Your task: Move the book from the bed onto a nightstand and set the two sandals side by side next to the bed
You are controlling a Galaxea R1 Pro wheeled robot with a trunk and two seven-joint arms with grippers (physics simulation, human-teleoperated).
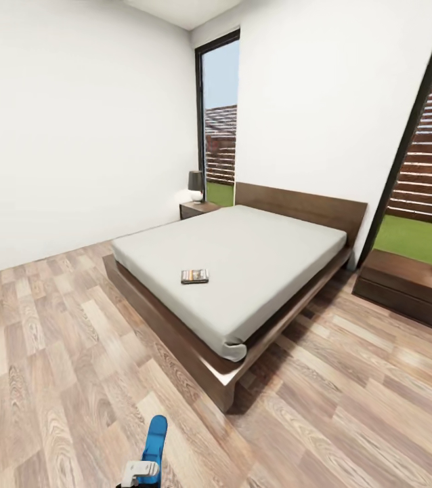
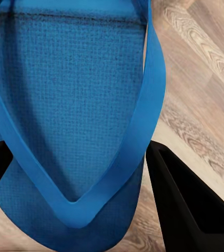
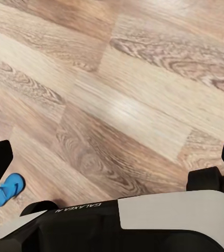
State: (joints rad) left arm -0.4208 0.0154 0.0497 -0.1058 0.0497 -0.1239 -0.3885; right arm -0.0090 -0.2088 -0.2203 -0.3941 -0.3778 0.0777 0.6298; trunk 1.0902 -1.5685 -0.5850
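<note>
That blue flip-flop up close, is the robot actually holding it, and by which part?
Yes: the left tool holds one blue flip-flop, fingers either side of its sole where the straps meet.

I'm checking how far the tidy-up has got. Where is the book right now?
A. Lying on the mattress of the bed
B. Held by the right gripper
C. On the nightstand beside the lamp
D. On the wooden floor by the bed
A: in the head view the book lies flat on the pale mattress of the bed, toward its foot end and apart from the far nightstand.
</note>
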